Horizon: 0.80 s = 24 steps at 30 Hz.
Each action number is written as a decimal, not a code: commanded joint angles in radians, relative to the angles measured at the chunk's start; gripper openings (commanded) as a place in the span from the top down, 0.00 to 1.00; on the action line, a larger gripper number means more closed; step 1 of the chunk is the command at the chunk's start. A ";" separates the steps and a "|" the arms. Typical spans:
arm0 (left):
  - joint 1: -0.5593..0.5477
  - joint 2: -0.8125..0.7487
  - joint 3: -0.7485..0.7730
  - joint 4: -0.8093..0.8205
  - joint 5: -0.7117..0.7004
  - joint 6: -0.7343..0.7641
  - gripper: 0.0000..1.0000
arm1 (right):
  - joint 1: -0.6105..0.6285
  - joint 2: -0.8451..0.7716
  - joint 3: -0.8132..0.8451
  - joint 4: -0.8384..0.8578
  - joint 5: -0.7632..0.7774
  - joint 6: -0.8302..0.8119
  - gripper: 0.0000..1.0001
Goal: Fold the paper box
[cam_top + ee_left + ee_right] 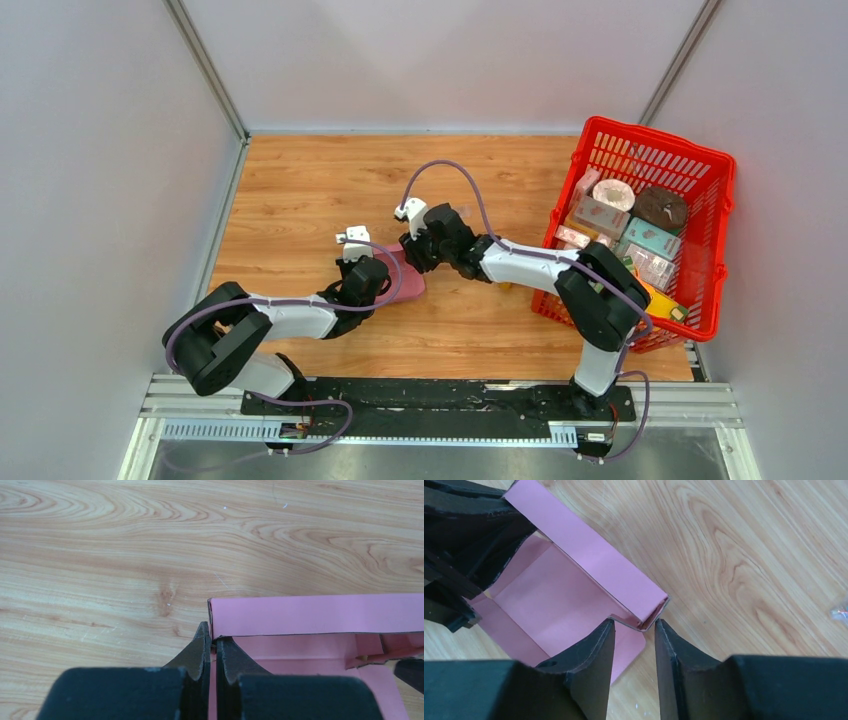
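The pink paper box [408,277] lies partly folded mid-table between both arms. In the left wrist view one long wall [320,614] stands folded over, with the floor panel [300,652] below it. My left gripper [212,640] is shut on the thin panel edge at the wall's left corner. In the right wrist view the paper box [549,607] shows the same wall [589,555] running diagonally. My right gripper [634,624] is open, its tips on either side of the wall's near end corner. The left gripper [469,530] fills the upper left there.
A red mesh basket [640,150] holding several printed cartons stands at the table's right side, close behind the right arm's elbow [600,290]. Grey walls enclose the wooden table [320,190] on three sides.
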<state>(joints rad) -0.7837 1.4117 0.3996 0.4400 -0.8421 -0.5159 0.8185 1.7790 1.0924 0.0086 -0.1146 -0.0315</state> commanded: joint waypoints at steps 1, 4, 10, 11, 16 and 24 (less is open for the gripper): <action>-0.005 0.010 -0.010 -0.058 0.051 -0.013 1.00 | 0.031 0.036 -0.008 0.155 0.056 -0.021 0.62; -0.005 0.018 -0.005 -0.058 0.055 -0.012 1.00 | 0.062 0.042 -0.048 0.252 0.185 -0.015 0.62; -0.005 0.021 -0.005 -0.057 0.060 -0.016 1.00 | 0.114 0.069 -0.088 0.373 0.410 -0.004 0.76; -0.005 0.023 -0.005 -0.053 0.060 -0.016 1.00 | 0.122 0.072 -0.089 0.381 0.424 0.002 0.81; -0.005 0.030 -0.005 -0.047 0.066 -0.021 1.00 | 0.126 0.102 -0.105 0.471 0.440 0.082 0.82; -0.005 0.027 -0.007 -0.046 0.078 -0.033 1.00 | 0.226 0.213 -0.007 0.426 0.882 0.180 1.00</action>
<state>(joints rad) -0.7837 1.4166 0.3996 0.4465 -0.8444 -0.5232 0.9592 1.9209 1.0145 0.4232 0.4305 0.0647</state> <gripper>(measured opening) 0.029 0.040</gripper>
